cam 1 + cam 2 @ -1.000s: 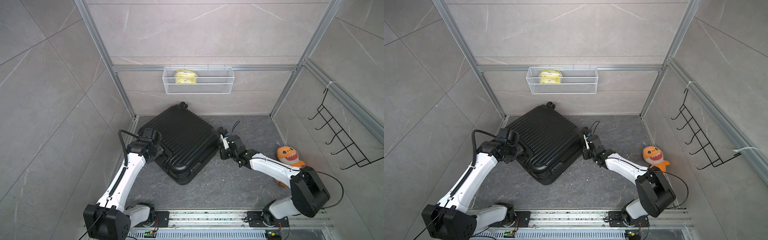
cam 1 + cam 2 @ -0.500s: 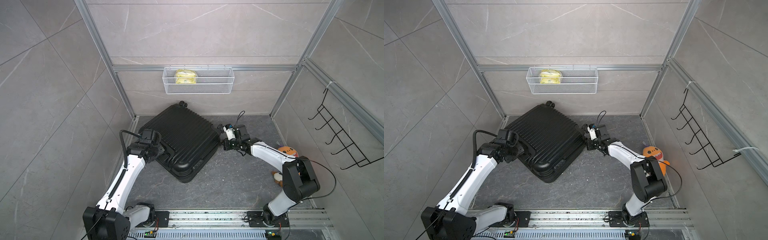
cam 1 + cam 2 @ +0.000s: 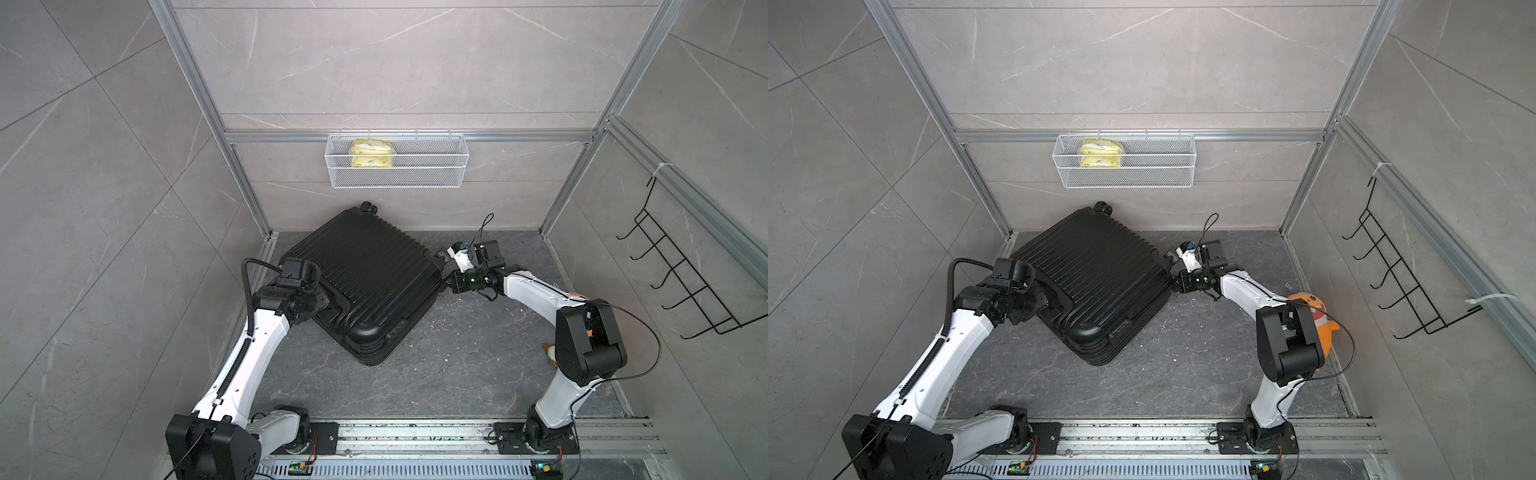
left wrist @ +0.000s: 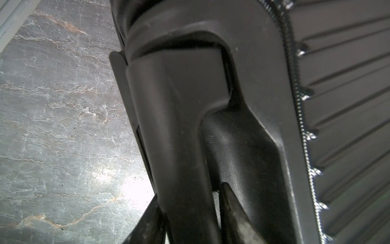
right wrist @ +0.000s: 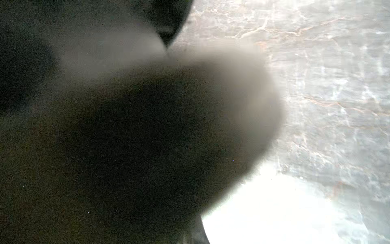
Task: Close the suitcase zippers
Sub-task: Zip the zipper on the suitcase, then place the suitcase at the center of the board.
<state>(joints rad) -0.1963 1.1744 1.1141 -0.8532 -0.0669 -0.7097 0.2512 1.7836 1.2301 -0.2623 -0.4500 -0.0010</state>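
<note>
Suitcase [image 3: 365,278] handle [image 4: 185,147] btwn left hand [image 4: 190,219] fingers [image 4: 232,211].

The suitcase [image 3: 365,282] is a black ribbed hard-shell case lying flat and skewed on the grey floor, shells together. Its zippers [image 4: 299,109] ring the rim.

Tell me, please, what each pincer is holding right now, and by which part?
The left pincer straddles the suitcase's moulded handle, one finger on each side. The right pincer is shut at the case's edge; what it holds, if anything, cannot be told.
</note>
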